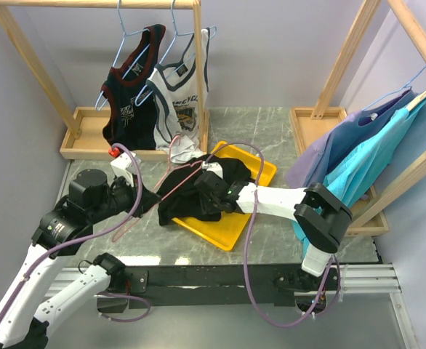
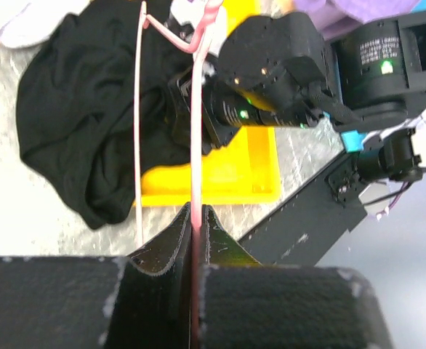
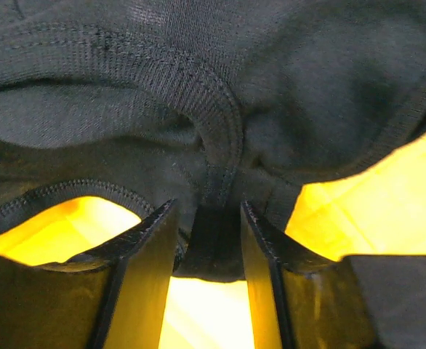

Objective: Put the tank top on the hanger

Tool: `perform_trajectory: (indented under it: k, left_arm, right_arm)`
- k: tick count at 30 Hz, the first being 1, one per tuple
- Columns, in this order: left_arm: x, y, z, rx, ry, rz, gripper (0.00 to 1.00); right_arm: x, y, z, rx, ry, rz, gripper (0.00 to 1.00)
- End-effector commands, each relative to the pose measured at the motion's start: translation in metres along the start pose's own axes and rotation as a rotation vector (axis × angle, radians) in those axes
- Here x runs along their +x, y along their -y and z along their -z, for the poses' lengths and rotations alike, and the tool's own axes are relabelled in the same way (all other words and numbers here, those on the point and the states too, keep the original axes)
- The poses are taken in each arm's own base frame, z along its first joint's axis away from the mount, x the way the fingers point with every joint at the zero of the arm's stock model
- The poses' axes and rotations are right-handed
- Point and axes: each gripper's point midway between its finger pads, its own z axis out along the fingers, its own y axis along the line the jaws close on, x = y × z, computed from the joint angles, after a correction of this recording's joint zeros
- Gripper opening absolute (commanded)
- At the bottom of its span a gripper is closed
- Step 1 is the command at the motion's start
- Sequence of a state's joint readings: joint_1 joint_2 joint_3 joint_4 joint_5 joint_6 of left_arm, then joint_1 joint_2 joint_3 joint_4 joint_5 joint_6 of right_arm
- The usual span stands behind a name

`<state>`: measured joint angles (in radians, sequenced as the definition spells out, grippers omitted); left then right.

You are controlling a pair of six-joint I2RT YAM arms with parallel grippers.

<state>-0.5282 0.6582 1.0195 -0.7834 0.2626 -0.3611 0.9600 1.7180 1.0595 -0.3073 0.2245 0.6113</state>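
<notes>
The black tank top point(image 1: 187, 195) lies crumpled, half on the yellow tray point(image 1: 260, 171) and half on the table. My left gripper point(image 1: 151, 198) is shut on the lower wire of the pink hanger point(image 1: 168, 189), which slants up over the fabric. In the left wrist view the hanger point(image 2: 195, 131) runs straight out from between the pressed fingertips of the left gripper point(image 2: 196, 218) toward the tank top point(image 2: 75, 123). My right gripper point(image 3: 207, 211) is down in the tank top point(image 3: 198, 87), jaws parted, with a hemmed fold of fabric lying between them over the tray point(image 3: 387, 211).
A wooden rack at back left holds a navy jersey point(image 1: 129, 87) and a white jersey point(image 1: 180, 94) on light blue hangers. A second rack at right carries purple and teal garments point(image 1: 358, 153). Wooden rack bases point(image 1: 89, 142) border the table's far edge.
</notes>
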Motion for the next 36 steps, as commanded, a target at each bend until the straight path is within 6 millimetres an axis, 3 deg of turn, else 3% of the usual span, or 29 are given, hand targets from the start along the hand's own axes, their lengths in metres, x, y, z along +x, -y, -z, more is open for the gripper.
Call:
perform_trajectory:
  k: [1,2,5,8,11,19,26,36]
  left_arm:
    - [-0.004,0.009,0.012,0.027,0.003,-0.018,0.01]
    - [-0.001,0.011,0.012,0.045,-0.017,-0.029,0.01]
    - [0.009,0.015,0.01,0.074,-0.075,-0.038,0.01]
    - [0.013,0.015,0.01,0.077,-0.105,-0.043,0.01]
    - [0.013,0.018,0.014,0.092,-0.13,-0.058,0.01]
    - [0.021,0.019,0.014,0.097,-0.193,-0.063,0.01]
    - [0.035,0.017,0.004,0.097,-0.263,-0.049,0.01]
    - [0.045,0.018,-0.005,0.102,-0.322,-0.045,0.01]
  right_arm:
    - [-0.008,-0.009,-0.008,-0.006,0.04,-0.022,0.46]
    - [-0.007,-0.002,-0.009,0.025,0.04,-0.021,0.45]
    - [-0.008,0.01,-0.008,0.059,0.053,-0.033,0.2]
    - [-0.013,0.02,-0.005,0.065,0.065,-0.061,0.05]
    - [-0.017,0.025,-0.001,0.063,0.084,-0.079,0.0]
    - [-0.031,0.041,0.013,0.07,0.142,-0.14,0.0]
    - [-0.052,0.041,0.036,0.053,0.215,-0.155,0.0]
    - [-0.066,0.037,0.056,0.026,0.259,-0.154,0.0]
